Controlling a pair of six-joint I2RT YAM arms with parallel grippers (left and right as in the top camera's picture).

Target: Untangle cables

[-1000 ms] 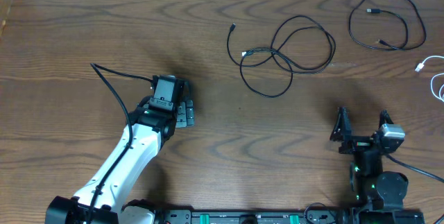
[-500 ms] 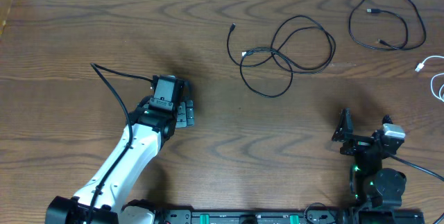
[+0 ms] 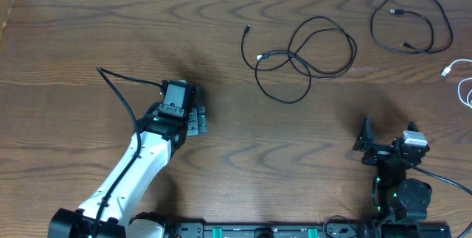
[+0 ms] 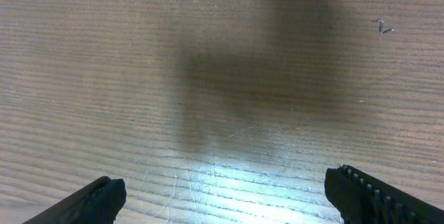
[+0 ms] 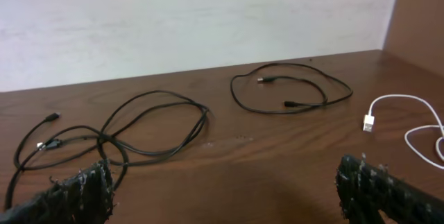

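Note:
Three cables lie on the far half of the wooden table, each apart from the others. One black cable (image 3: 306, 54) (image 5: 139, 127) loops over itself in the middle. A second black cable (image 3: 413, 24) (image 5: 291, 89) forms a loop at the far right. A white cable (image 3: 461, 79) (image 5: 409, 120) runs off the right edge. My right gripper (image 3: 385, 141) (image 5: 225, 186) is open and empty near the front right, well short of the cables. At the left, my left gripper (image 3: 195, 120) (image 4: 225, 196) is open over bare wood, with no cable near it.
A thick black arm cable (image 3: 122, 94) arcs out to the left of the left arm. The arm bases and a rail (image 3: 258, 231) line the front edge. A pale wall (image 5: 194, 16) stands behind the table's far edge.
The right gripper has drawn back slightly toward its base. The left arm and the cables have not moved.

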